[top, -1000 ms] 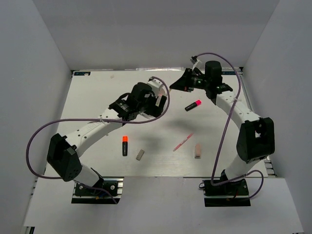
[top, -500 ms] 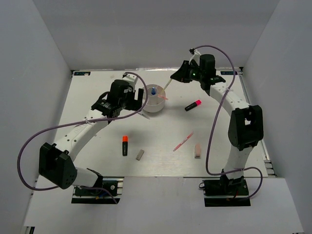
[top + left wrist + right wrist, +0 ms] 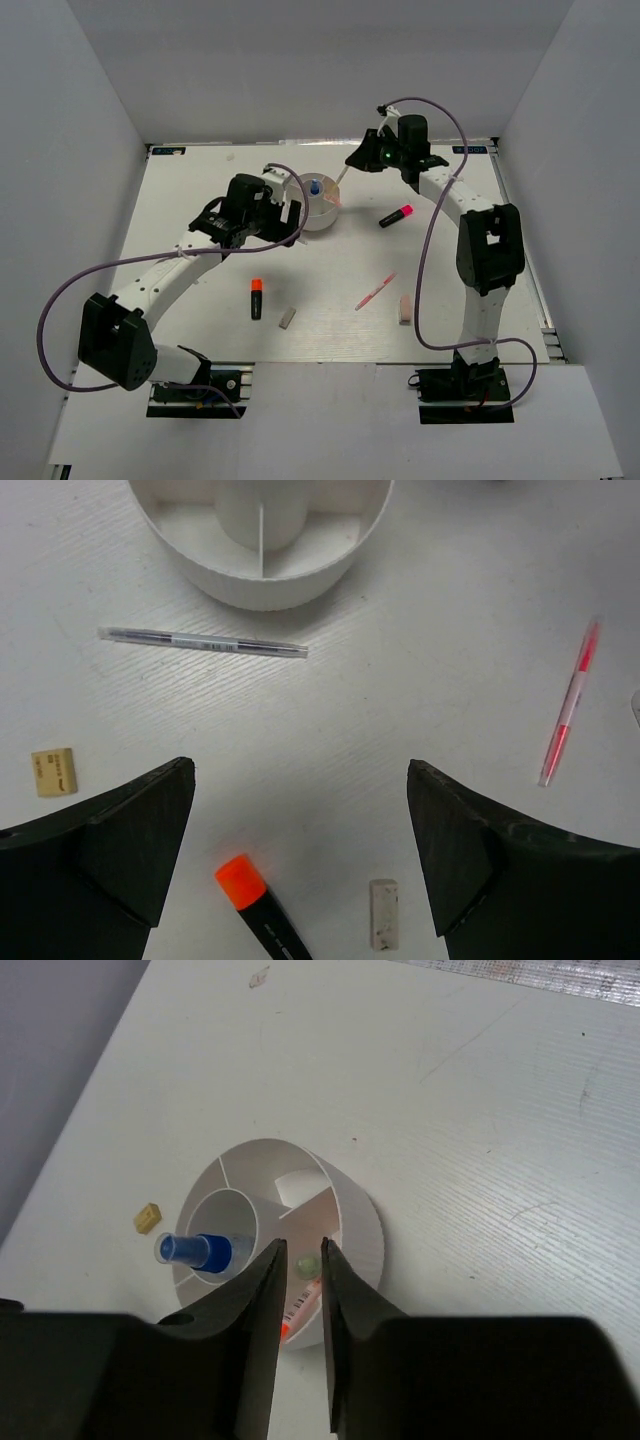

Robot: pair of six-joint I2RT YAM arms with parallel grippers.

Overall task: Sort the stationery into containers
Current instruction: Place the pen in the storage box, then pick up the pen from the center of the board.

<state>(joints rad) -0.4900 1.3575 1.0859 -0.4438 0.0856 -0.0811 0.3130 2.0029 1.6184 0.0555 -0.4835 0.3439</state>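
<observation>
The round white tub (image 3: 322, 214) stands at mid-table with a blue-capped bottle (image 3: 195, 1251) upright in its centre cup. My right gripper (image 3: 302, 1248) hangs over the tub (image 3: 350, 1210), shut on a thin pen (image 3: 297, 1307) that slants down into a compartment. My left gripper (image 3: 300, 780) is open and empty, just near-left of the tub (image 3: 262, 575). Below it lie an orange-capped highlighter (image 3: 245, 885), a grey eraser (image 3: 383, 913), a grey pen (image 3: 203, 642), a beige eraser (image 3: 53, 771) and a pink pen (image 3: 568, 705).
A pink-capped highlighter (image 3: 396, 216) lies right of the tub. A pink eraser (image 3: 405, 309) sits beside the pink pen (image 3: 376, 291) at the near right. Grey walls close in the table on three sides. Purple cables loop from both arms.
The left arm pulled back from over the tub to its near-left side, uncovering it. The right gripper lowered the pen over the tub.
</observation>
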